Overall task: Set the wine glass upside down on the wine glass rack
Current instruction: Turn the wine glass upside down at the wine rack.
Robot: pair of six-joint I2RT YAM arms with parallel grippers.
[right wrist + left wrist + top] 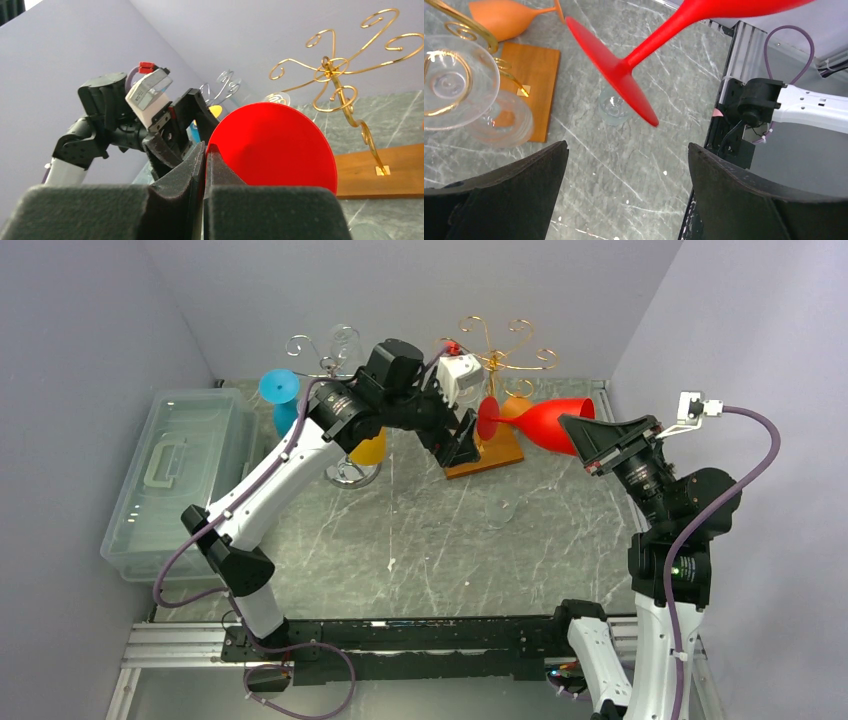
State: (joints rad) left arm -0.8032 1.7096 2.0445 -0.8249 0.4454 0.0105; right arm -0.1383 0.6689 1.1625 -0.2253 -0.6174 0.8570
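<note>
**Q:** Surface and room?

**A:** A grey, white-veined table (440, 540) enclosed by plain pale lavender walls (90, 330). An aluminium rail (170, 645) runs along the near edge at the arm bases.

**Q:** Surrounding objects?

**A:** Far left, a clear lidded storage box (180, 475). Behind the left arm, a silver wire rack (352, 475) with a blue glass (280, 390) foot-up and a yellow glass (370, 450), both partly hidden by the forearm. At back centre, the gold wire rack (330, 67) rises from a wooden base (495, 453). The left wrist view shows a clear glass (454, 85) seated foot-up in one of its loops. An orange glass (509, 17) lies on its side just beside the base. A small clear glass item (614, 107) rests on the table in front of the base.

**Q:** The task's glass, and the grippers?

**A:** The red wine glass (545, 423) is in the air, roughly horizontal, with its foot pointing left. It is in front of the gold wire rack and not on it. The right gripper (205, 150) has its fingers pressed together on the wall of the bowl. The left gripper (628, 150) has its jaws spread wide, near the red foot and clear of it.

**Q:** Obstructions?

**A:** The left gripper stands just beside the foot, in front of the wooden base. The orange glass lies just behind the foot.
</note>
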